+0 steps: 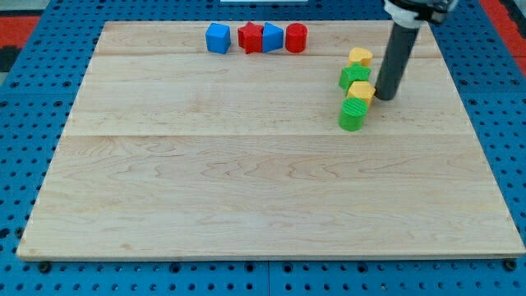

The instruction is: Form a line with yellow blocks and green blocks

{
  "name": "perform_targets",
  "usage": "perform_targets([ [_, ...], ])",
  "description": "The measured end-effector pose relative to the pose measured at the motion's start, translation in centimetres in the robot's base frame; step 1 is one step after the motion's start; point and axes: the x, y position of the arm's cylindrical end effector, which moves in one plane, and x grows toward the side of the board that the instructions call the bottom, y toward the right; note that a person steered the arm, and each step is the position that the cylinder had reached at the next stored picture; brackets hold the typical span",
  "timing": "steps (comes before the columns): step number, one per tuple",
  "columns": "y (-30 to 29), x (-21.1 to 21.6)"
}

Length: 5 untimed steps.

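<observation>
- You are late in the lining-up step: the four task blocks already stand in a short column in the upper right of the frame, on the wooden board (pixel 246 189).
- From the top of that column down you have the upper yellow block (pixel 360 57), the green star-like block (pixel 355 77), the lower yellow block (pixel 360 91) and the green cylinder (pixel 352 117); each touches or nearly touches its neighbour.
- The column is not quite straight: it drifts slightly toward the frame's left as it runs down, and the green cylinder sits furthest left.
- Your tip (pixel 384 98) rests on the board just right of the lower yellow block, close to it or touching it; contact cannot be confirmed from this angle.
- There are no jaws on this arm, only the dark rod, so nothing is clasped or let go; the tip can only shove.
- In my judgement, your next move is a small trimming push, not a long sweep: nudge whichever block sits out of line so the four share one axis.
- Push gently, since these blocks are packed together and a hard shove on one may scatter the others.
- The blue cube (pixel 218 38), red star-like block (pixel 251 38), second blue block (pixel 272 37) and red cylinder (pixel 296 38) sit in a row at the upper middle of the frame, well apart from your work.
</observation>
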Motion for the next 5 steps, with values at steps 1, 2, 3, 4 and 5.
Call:
perform_targets([
  [1,-0.2,9.0],
  [2,-9.1,9.7],
  [3,-14.9,5.7],
  [4,-13.5,1.9],
  [5,-11.4,2.6],
])
